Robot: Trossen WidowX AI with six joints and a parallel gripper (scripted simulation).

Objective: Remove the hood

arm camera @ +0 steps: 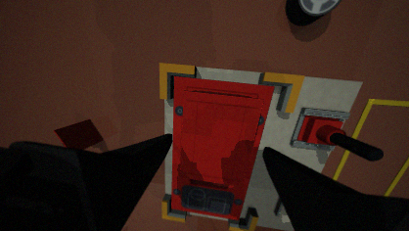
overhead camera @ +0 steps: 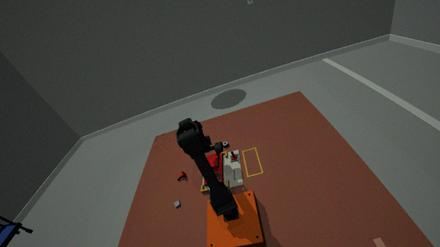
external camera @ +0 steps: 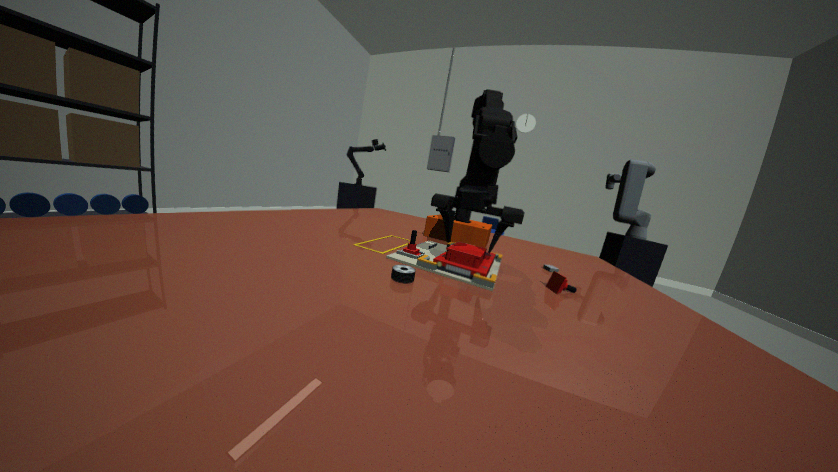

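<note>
The toy car's red hood (overhead camera: 213, 160) (external camera: 466, 253) (arm camera: 215, 132) is on the car, a raised red block at the car's far part. The exact edges of the hood are hard to tell from the red body. The car lies between yellow corner brackets on a pale board (overhead camera: 234, 181) (arm camera: 222, 74). My gripper (external camera: 470, 246) (arm camera: 216, 144) is open and empty. In the wrist view one finger is on each side of the red part; whether they touch it is unclear. The marked area, a yellow outline (overhead camera: 245, 163) (external camera: 368, 248) (arm camera: 391, 102), lies right of the board in the wrist view.
A red and black lever piece (overhead camera: 234, 156) (external camera: 413, 249) (arm camera: 325, 129) stands on the board beside the car. A wheel (overhead camera: 225, 144) (external camera: 402, 274) (arm camera: 318, 5) lies beyond it. A red piece (overhead camera: 182, 174) (external camera: 556, 283) (arm camera: 78, 133) and a small grey block (overhead camera: 177, 203) (external camera: 550, 267) lie on the other side.
</note>
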